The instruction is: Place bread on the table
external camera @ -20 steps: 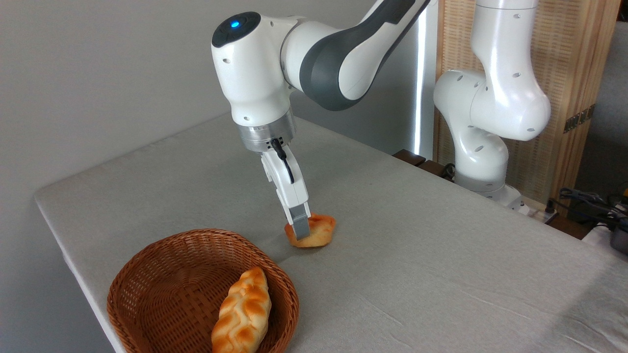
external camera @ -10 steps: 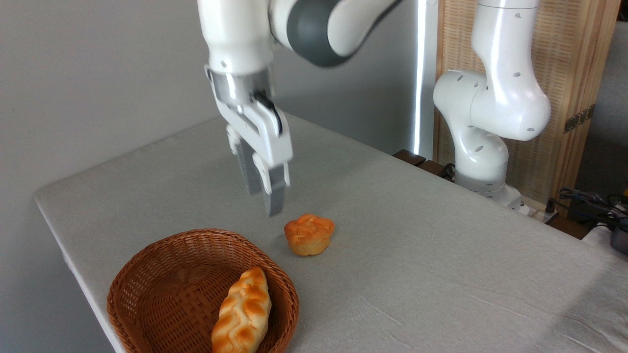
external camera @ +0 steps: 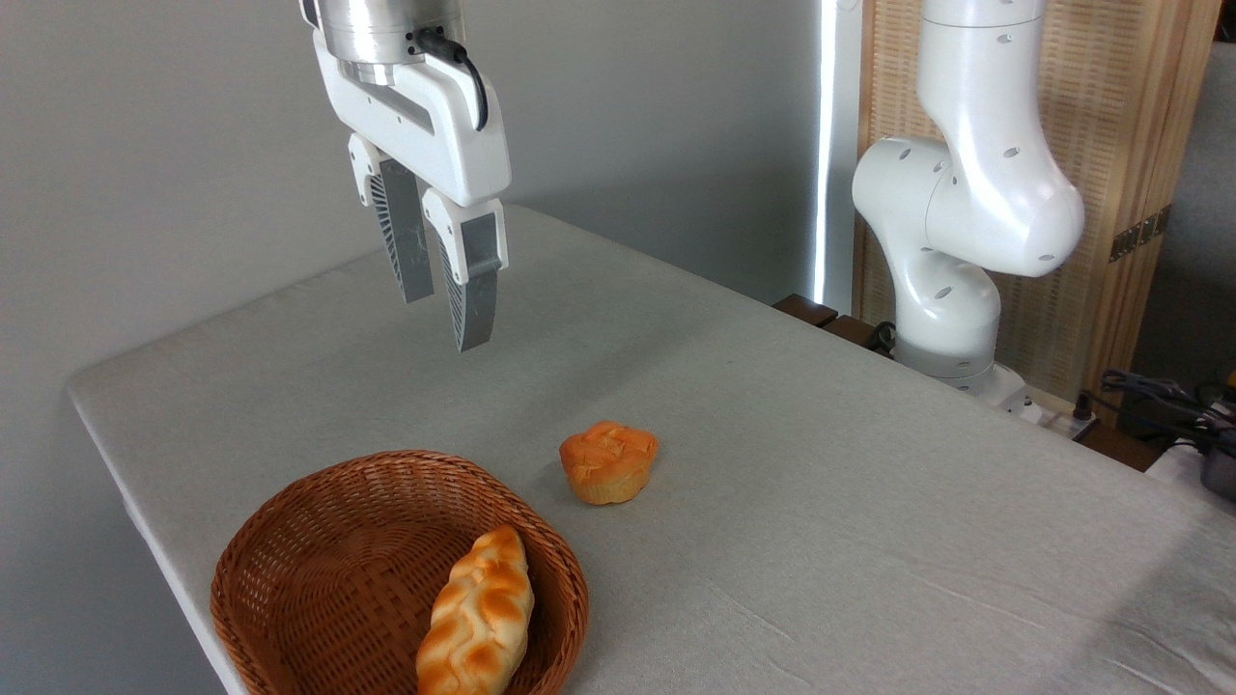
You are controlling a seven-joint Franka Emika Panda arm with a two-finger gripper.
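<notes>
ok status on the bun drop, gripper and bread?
Gripper open, empty, high above the table. Bun upright on the cloth, outside the basket. Braided loaf in basket. Only the basket near the bun.

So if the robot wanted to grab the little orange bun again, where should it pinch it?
Probably around the middle of the bread, coming straight down from above. It sits upright on the table with open space on most sides, and its top is lumpy and wider than its paler base, so the open gripper could put one finger on each side, just below that top.
</notes>
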